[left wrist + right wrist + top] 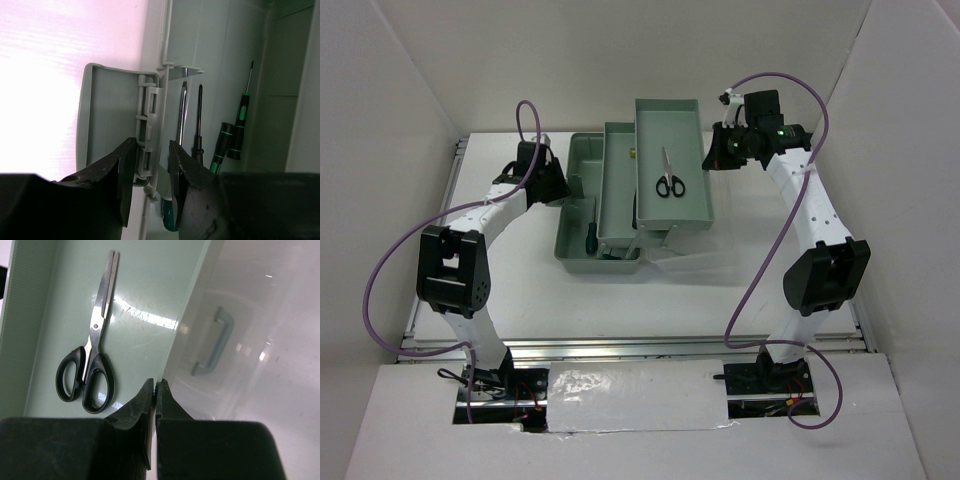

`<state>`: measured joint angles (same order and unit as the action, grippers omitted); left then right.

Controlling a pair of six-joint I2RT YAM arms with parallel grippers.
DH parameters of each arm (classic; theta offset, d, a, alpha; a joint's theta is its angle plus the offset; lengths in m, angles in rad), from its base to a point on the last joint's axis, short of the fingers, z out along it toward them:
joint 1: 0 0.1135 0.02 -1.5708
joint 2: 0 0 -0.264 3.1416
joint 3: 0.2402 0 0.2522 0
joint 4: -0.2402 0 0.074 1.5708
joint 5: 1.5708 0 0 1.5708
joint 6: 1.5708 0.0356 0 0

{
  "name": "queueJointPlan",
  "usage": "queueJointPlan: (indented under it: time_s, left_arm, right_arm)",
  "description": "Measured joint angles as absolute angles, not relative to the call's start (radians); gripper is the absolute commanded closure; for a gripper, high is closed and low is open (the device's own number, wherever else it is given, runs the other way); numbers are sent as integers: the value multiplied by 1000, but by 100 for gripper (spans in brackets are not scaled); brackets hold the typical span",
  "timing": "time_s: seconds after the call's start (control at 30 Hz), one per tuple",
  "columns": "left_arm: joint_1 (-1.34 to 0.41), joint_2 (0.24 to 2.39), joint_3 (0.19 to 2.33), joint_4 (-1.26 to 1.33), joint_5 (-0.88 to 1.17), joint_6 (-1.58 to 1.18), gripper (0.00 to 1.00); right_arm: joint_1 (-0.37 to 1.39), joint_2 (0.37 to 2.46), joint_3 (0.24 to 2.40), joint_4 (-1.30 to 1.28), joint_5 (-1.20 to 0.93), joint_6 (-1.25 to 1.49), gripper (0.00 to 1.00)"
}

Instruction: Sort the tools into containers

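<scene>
The sage-green toolbox stands open in the middle, its trays fanned out to the right. Black-handled scissors lie in the top tray; they also show in the right wrist view. Green-and-black screwdrivers and a black one lie in the base compartment. My left gripper is open, its jaws astride the base's left wall and latch. My right gripper is shut on the top tray's right rim. The hammer is out of view.
A clear lid with a pale handle lies on the table beside and under the top tray, near the box's front right. White walls enclose the table on three sides. A metal rail runs along the near edge.
</scene>
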<state>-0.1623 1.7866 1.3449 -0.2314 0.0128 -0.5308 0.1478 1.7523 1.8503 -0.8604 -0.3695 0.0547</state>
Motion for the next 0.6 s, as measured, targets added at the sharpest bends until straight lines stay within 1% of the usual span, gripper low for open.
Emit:
queueJointPlan:
  time_s: [0.1, 0.37, 0.47, 0.6]
  left_arm:
    - [-166, 1801, 1349, -199, 28, -532, 60]
    - [-169, 1822, 1338, -125, 121, -575, 60]
    - [-170, 1826, 1335, -107, 150, -585, 60]
    - [-171, 1831, 1335, -98, 159, -593, 56]
  right_arm:
    - [196, 1748, 1854, -849, -356, 60, 100]
    - [286, 1773, 1892, -853, -298, 80, 100]
    - [313, 1789, 1914, -854, -229, 79, 100]
    - [375, 1811, 1942, -854, -89, 72, 100]
